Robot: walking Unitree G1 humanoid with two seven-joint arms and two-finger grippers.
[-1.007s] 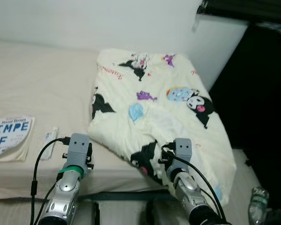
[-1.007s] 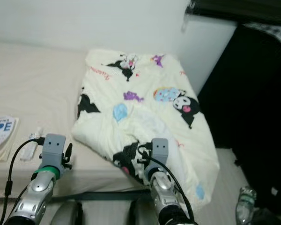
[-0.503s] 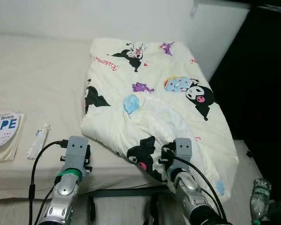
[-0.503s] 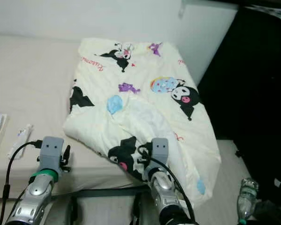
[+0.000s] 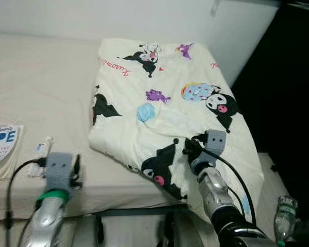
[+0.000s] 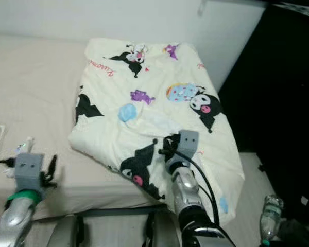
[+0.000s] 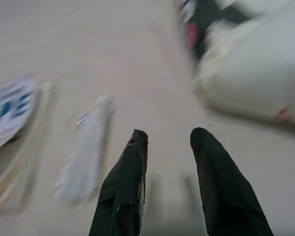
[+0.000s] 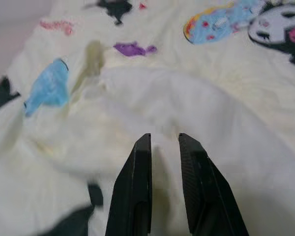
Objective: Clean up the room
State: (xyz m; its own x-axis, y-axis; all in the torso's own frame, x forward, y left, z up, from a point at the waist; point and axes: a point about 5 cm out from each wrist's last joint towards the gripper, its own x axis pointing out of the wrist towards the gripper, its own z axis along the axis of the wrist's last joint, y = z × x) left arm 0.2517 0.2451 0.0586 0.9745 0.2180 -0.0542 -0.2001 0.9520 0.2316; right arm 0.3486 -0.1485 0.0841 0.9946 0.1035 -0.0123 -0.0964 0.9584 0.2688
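The cartoon-print blanket (image 5: 170,110) is lying loosely bunched across the right-hand part of the bed (image 5: 41,87), its lower edge spilling over the mattress side; it looks soft, light and floppy, so it is likely going to sag and drag rather than lift as one piece, and a raised fold or a corner near the hanging edge seems the best place to pinch it. The right hand (image 8: 163,140) is reaching over the blanket's near fold, its two fingers standing only a narrow gap apart and holding nothing; whether the tips are already touching the cloth is hard to judge. The left hand (image 7: 167,137) is hovering low by the bed's edge, fingers moderately apart and empty, pointing towards a small white tube (image 5: 43,149) and a magazine (image 5: 2,144) lying beside it; that wrist view is blurred.
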